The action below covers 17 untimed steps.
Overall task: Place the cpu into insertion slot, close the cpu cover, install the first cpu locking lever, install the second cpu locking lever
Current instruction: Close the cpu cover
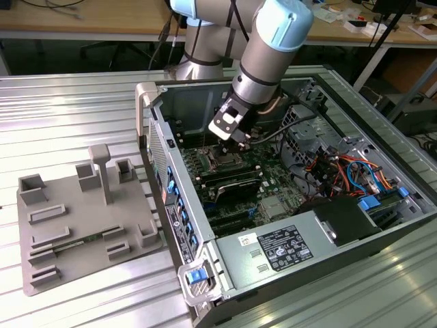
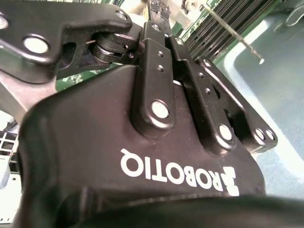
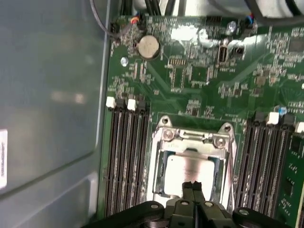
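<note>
In the first wrist view the cpu (image 3: pixel 183 172) shows its silver top inside the insertion slot (image 3: pixel 159 187) on the green motherboard. The silver cpu cover (image 3: pixel 190 138) lies down around the chip, framing it. My gripper (image 3: pixel 193 188) hangs just over the chip's near edge, fingers shut together with nothing between them. In the exterior view the gripper (image 1: pixel 242 141) sits a little above and beside the slot (image 1: pixel 222 162) inside the open computer case. The second wrist view shows the gripper's black body and linkages (image 2: pixel 159 14), and a thin metal lever rod (image 2: pixel 232 34) stands up beyond it.
Long black memory slots (image 3: pixel 126 156) flank the socket on both sides (image 3: pixel 266 161). A round coin battery (image 3: pixel 148 46) sits farther up the board. Case walls (image 1: pixel 171 178), cable bundles (image 1: pixel 341 171) and a power supply (image 1: pixel 280 249) surround the board. A grey fixture plate (image 1: pixel 82 219) lies outside the case.
</note>
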Tool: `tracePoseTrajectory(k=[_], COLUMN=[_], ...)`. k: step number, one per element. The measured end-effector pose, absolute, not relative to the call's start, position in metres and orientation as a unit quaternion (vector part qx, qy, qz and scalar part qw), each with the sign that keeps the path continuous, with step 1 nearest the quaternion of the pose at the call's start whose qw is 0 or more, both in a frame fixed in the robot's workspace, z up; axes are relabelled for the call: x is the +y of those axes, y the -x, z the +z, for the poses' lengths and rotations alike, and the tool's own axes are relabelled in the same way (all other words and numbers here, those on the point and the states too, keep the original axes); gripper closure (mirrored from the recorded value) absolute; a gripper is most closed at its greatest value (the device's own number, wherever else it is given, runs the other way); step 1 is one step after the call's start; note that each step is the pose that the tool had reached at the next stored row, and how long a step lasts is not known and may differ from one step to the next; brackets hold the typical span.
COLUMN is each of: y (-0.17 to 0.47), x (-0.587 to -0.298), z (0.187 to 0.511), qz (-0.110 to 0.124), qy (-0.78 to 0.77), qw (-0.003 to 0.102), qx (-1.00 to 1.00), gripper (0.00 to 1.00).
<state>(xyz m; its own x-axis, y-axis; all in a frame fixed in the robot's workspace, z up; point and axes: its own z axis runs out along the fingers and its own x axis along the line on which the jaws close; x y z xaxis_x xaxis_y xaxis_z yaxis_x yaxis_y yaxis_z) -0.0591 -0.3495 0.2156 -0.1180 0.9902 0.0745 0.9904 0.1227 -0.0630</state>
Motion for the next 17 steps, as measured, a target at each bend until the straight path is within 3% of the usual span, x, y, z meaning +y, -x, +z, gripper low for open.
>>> tracePoseTrajectory(k=[17], y=[0.0627], x=[-0.3499], z=[0.2058], qz=[-0.001], qy=[0.662], qw=[0.049], qx=[-0.748], gripper=[0.89])
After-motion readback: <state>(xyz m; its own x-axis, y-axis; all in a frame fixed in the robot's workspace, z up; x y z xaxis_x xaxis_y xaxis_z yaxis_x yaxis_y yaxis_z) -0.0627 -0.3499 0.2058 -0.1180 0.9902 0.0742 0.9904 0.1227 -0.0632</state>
